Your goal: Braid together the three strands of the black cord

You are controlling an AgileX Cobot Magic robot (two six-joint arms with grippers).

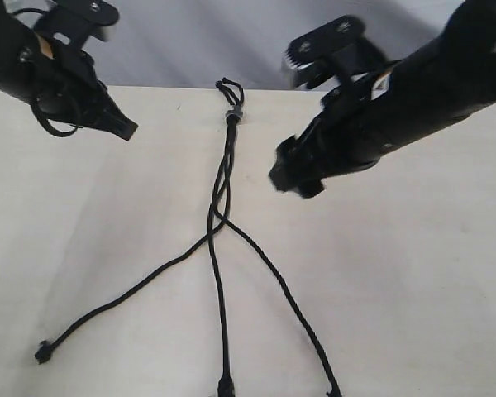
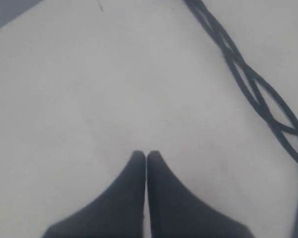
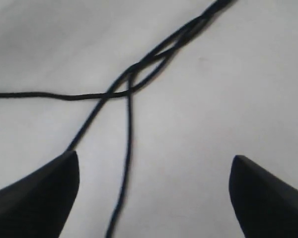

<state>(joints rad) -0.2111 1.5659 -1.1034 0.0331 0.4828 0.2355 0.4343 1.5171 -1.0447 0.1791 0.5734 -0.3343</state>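
The black cord (image 1: 224, 169) lies down the middle of the pale table, joined at a small grey clip (image 1: 233, 115) with short loops (image 1: 228, 86) beyond it. Below the clip the three strands are loosely twisted, then fan apart: the left strand (image 1: 124, 298) ends in a knot (image 1: 42, 353), the middle strand (image 1: 221, 314) runs to the front edge, the right strand (image 1: 289, 302) too. My left gripper (image 1: 124, 128) hovers shut and empty left of the clip; its fingertips (image 2: 138, 156) touch. My right gripper (image 1: 293, 178) is open above the table, right of the twisted part (image 3: 154, 59).
The pale table (image 1: 413, 289) spreads widely on both sides of the cord. A grey backdrop (image 1: 198, 41) rises behind the far edge. The arms' thick black cables (image 1: 54, 124) hang beside the left wrist.
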